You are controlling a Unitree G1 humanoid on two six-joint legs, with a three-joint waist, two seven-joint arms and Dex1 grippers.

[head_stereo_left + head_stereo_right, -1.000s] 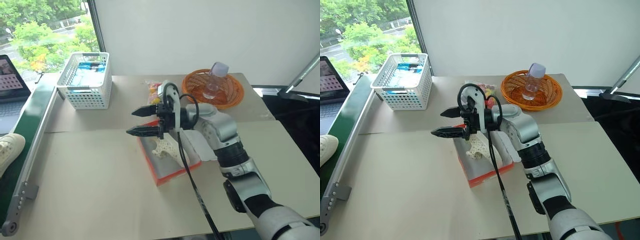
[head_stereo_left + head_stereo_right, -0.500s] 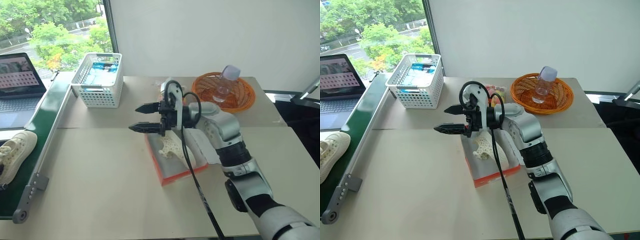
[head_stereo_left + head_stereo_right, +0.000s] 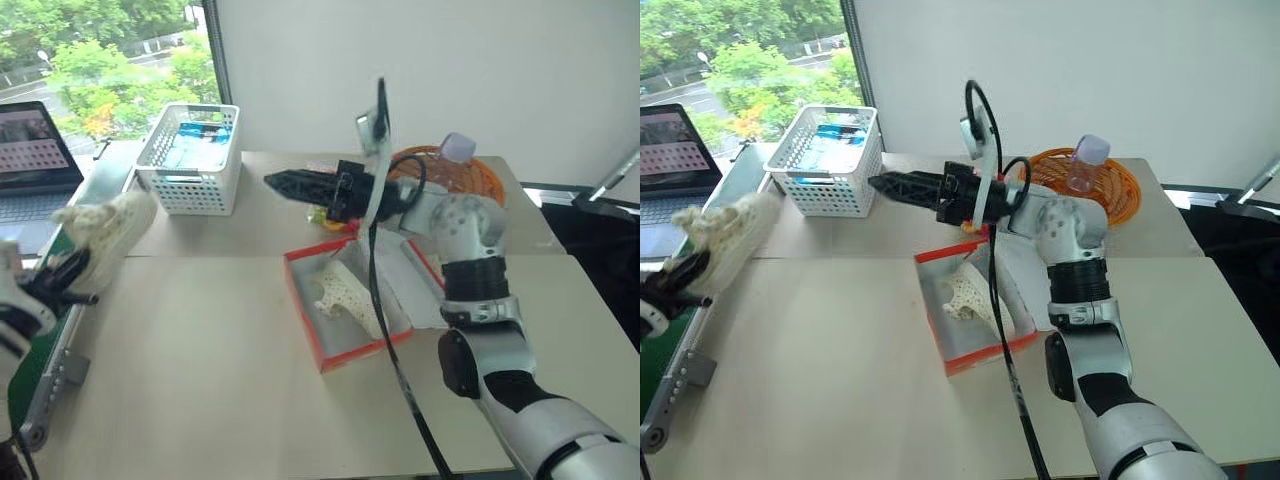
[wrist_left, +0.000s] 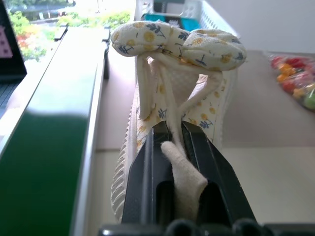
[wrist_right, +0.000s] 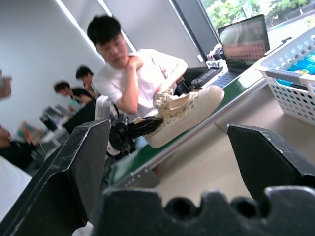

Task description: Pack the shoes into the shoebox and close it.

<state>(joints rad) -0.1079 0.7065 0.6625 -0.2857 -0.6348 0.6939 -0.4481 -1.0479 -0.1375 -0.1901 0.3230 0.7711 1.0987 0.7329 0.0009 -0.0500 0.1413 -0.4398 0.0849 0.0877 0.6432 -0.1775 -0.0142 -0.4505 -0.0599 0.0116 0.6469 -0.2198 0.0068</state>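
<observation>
Jaws of left gripper (image 4: 183,147) now clamp shoe (image 3: 105,225), lifted.

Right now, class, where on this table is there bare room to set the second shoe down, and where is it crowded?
Free: the wide table patch between the green rail and the shoebox, below the white basket.
Crowded: the far edge, with the orange basket, the bottle and the right tool.

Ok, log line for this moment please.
left tool: shut on second shoe, lifted | right tool: open, empty | shoebox: open, first shoe inside
</observation>
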